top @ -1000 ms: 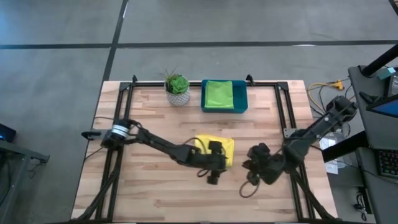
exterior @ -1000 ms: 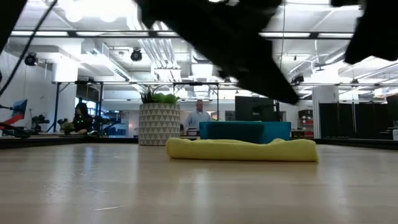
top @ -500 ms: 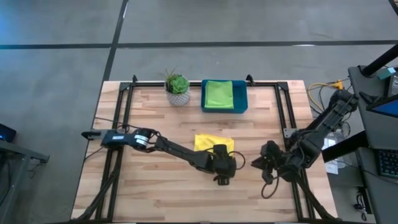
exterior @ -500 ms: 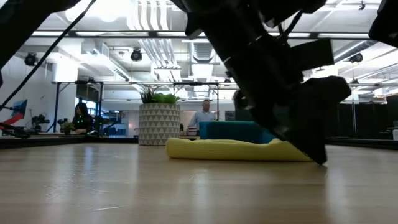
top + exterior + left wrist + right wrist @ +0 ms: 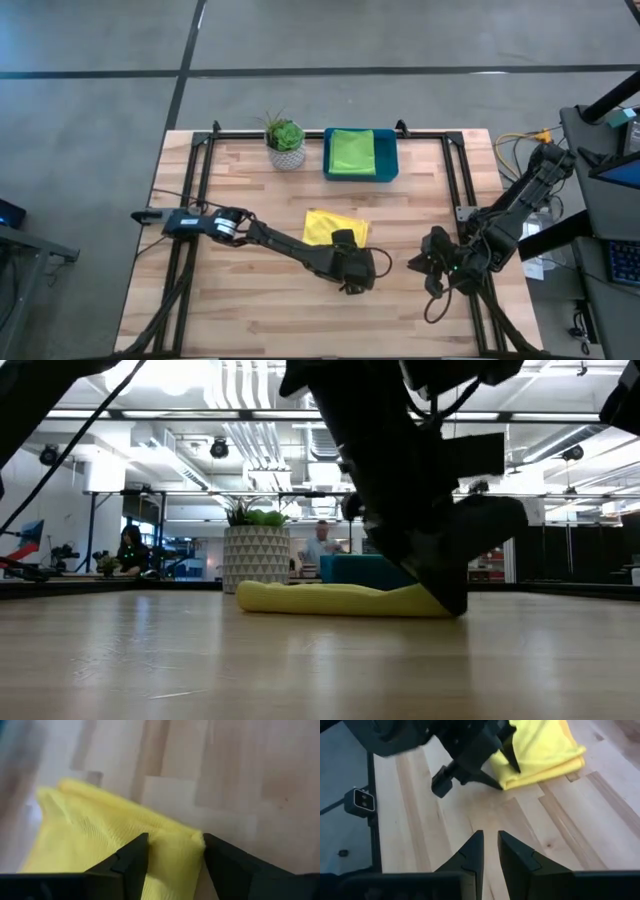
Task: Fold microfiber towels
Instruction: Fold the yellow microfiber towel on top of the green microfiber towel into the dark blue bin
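Note:
A folded yellow towel [image 5: 330, 225] lies flat on the wooden table's middle. My left gripper [image 5: 175, 840] is down at its near right corner, part open around that corner; the low view shows the fingers [image 5: 445, 595] at table height against the towel's end [image 5: 410, 600]. My right gripper [image 5: 490, 835] hovers over bare wood near the table's right edge [image 5: 425, 265], shut, with nothing in it. A light green towel [image 5: 352, 150] lies folded in the blue tray [image 5: 390, 172] at the far edge. My left gripper has the yellow towel's near right corner [image 5: 192, 842] between its two fingers, several folded layers thick. The fingers slant down from the near side. The towel lies flat on the table, slack, with only that corner bunched between the fingers.
A potted plant [image 5: 287, 140] stands left of the tray at the far edge. Black frame rails [image 5: 455, 180] run along the table's left and right sides. Bare wood lies to the left and near side of the yellow towel.
My left gripper has come down to the table and tipped further downward at the towel's near right corner. The yellow towel has slid a little toward the table's left and turned slightly. My right gripper has drawn back toward the table's right edge.

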`<action>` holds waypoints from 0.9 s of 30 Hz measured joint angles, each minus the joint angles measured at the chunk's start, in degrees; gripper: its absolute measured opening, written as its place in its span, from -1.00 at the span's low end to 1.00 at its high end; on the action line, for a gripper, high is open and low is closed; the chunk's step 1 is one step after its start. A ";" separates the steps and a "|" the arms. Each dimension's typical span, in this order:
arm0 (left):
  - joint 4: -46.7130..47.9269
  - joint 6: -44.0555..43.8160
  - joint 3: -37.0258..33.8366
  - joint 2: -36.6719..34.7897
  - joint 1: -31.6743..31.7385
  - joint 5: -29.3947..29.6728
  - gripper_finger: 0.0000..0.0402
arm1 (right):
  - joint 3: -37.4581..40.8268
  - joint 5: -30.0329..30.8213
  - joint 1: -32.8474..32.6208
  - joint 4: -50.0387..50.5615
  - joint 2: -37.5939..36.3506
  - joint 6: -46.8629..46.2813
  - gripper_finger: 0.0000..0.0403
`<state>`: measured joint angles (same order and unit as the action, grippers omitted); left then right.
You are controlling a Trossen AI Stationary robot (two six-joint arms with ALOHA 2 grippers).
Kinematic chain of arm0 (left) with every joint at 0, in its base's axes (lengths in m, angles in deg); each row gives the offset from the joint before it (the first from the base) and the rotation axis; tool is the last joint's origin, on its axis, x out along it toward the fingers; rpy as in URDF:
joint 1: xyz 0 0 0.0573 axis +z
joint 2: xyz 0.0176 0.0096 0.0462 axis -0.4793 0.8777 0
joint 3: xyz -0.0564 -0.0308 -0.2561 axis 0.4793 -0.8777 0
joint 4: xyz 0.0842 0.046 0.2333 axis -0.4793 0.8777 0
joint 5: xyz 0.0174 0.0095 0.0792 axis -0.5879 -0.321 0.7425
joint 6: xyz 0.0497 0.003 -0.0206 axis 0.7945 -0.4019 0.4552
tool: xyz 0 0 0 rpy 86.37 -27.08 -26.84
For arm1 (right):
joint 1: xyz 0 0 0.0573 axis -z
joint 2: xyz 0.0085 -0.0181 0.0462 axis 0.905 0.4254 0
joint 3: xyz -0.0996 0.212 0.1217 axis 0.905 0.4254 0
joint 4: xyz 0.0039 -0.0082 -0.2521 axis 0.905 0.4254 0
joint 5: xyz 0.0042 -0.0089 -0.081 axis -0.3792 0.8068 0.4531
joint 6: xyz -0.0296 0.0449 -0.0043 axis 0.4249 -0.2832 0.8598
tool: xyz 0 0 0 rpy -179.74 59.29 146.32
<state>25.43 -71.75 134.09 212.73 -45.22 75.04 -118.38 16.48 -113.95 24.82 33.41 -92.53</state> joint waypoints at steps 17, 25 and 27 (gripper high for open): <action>5.62 -4.40 -2.88 -2.20 -3.17 1.13 -0.15 | 0.31 0.00 0.00 0.07 0.02 0.92 -0.74; 1.22 -5.24 -4.88 -1.17 -0.88 -6.35 -0.15 | 0.32 -0.08 0.00 -0.04 0.02 1.03 -0.74; 0.20 -8.36 -6.02 -0.92 -0.03 -7.81 -0.15 | 0.32 -0.23 0.00 -0.21 0.02 1.01 -0.74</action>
<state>25.63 -80.11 128.07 211.81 -45.25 67.23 -118.05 16.25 -113.95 24.61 33.43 -91.53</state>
